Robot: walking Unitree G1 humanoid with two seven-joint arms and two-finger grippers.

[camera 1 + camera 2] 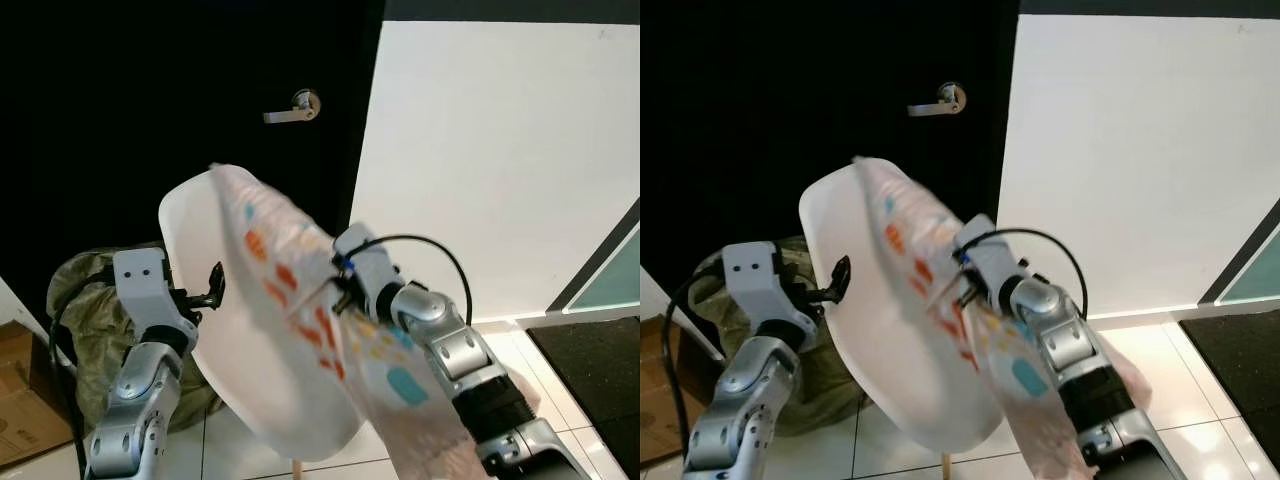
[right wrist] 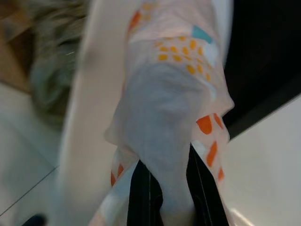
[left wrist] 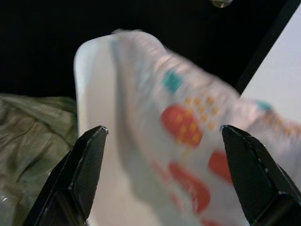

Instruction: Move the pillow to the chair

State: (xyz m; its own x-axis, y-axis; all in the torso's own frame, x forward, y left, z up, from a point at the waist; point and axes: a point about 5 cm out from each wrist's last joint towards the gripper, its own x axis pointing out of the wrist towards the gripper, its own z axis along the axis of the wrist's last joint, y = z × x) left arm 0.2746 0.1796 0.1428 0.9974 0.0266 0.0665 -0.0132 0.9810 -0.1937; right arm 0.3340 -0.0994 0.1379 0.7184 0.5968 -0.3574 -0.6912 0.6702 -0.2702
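A white pillow [image 1: 300,290] printed with orange and teal patches hangs from my right gripper, in front of the white shell chair [image 1: 230,340]. My right gripper [image 1: 345,285] is shut on a fold of the pillow [image 2: 164,117], its black fingers [image 2: 141,197] pinching the fabric. The pillow's upper end lies against the chair's backrest [image 1: 835,240]. My left gripper [image 1: 212,285] is open beside the chair's left edge and holds nothing. In the left wrist view its two fingertips [image 3: 91,160] stand wide apart, with the chair [image 3: 94,94] and pillow [image 3: 188,122] beyond them.
A crumpled olive-green bag [image 1: 90,310] sits on the floor behind the chair, with a cardboard box [image 1: 25,390] to its left. A black door with a lever handle [image 1: 295,108] stands behind. A white wall [image 1: 500,150] and a dark mat [image 1: 600,370] are to the right.
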